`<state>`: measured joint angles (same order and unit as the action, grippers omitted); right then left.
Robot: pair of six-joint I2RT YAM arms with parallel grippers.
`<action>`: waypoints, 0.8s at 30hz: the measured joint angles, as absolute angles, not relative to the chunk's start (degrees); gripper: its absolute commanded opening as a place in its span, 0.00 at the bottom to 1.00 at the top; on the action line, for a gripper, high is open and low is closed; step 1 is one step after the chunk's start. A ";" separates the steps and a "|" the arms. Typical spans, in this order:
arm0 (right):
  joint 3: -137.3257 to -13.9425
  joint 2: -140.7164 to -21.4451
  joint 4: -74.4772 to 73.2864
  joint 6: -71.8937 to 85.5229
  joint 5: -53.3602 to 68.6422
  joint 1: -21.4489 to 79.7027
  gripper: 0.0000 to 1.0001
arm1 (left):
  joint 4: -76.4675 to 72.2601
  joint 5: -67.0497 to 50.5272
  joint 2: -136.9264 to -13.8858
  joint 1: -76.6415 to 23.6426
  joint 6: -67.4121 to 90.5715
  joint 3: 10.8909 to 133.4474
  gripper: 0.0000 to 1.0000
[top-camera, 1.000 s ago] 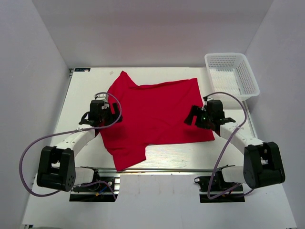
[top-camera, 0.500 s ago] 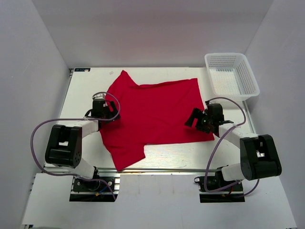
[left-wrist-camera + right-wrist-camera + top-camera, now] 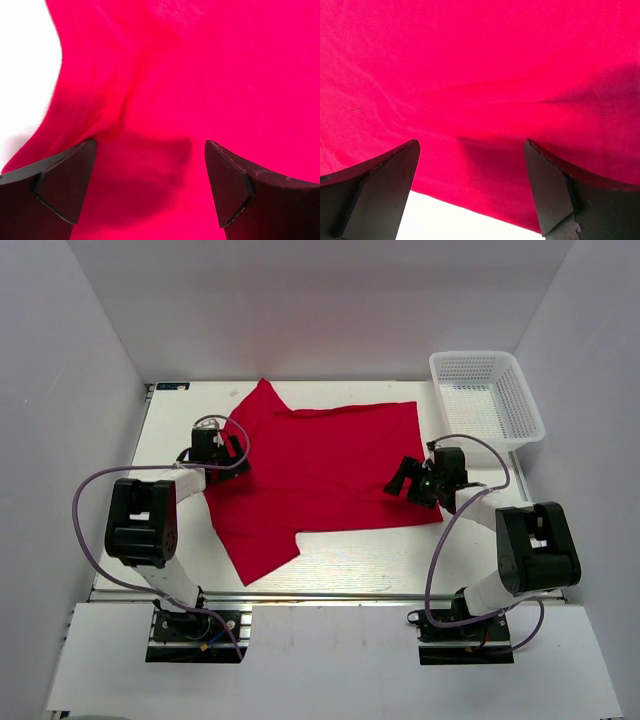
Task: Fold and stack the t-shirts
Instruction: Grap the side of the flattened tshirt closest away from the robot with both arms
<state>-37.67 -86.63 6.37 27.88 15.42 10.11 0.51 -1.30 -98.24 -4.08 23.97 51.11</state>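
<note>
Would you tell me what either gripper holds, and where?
Nothing is held: the left gripper and right gripper stand open over the red t-shirt.

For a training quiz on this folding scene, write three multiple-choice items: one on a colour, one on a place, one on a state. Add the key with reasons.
1. What colour is the t-shirt?
A) blue B) white C) red
2. Where does the basket stand?
A) at the near left B) at the far right C) on the t-shirt
3. How do the left gripper and right gripper stand?
A) both open B) both shut C) one open, one shut

Key: 1 C, every view shows red cloth; 2 B, the top view shows it in the far right corner; 3 A, each wrist view shows jaws wide apart.
</note>
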 measured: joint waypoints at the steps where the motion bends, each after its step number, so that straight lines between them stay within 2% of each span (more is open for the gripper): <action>1: -37.95 -86.59 5.74 27.53 15.42 10.11 0.90 | 1.41 -1.80 -98.17 -4.08 23.73 51.53 0.99; 7: -39.68 -80.55 -0.21 26.09 14.11 10.11 0.90 | 8.64 -6.09 -91.85 -4.62 22.61 52.69 0.99; 12: -38.63 -70.30 -4.58 27.46 10.24 10.09 0.90 | 10.61 -11.77 -72.07 -5.78 25.65 43.33 0.99; 15: -35.51 -65.01 -6.13 28.80 8.69 10.07 0.90 | 16.67 -13.13 -64.12 -6.70 27.05 40.64 0.99; 24: -29.43 -56.55 -10.33 30.02 7.03 10.09 0.90 | 40.16 -16.64 -52.47 -10.48 32.56 29.71 0.99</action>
